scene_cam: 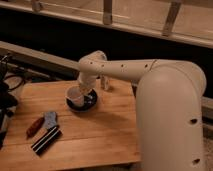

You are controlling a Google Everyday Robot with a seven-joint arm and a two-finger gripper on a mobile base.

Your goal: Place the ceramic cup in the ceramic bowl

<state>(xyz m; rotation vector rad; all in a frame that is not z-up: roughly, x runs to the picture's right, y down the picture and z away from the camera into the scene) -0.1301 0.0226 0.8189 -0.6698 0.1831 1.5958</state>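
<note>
The arm (125, 67) reaches in from the right and bends down over the back middle part of the wooden worktop (100, 135). The gripper (82, 90) sits low over the ceramic bowl (90, 103), and its fingers are closed on the right side of the ceramic cup (74, 96). The white cup is tilted slightly, with its opening facing up. It sits inside the dark bowl toward the left rim, though it is unclear whether its base touches the bottom. A slim pale bottle (104, 82) stands upright just behind the bowl on the right. Well apart, near the worktop's left edge, lie a reddish object (34, 127), a blue-grey object (50, 118) touching it, and a black striped block (46, 140) just in front of them.
</note>
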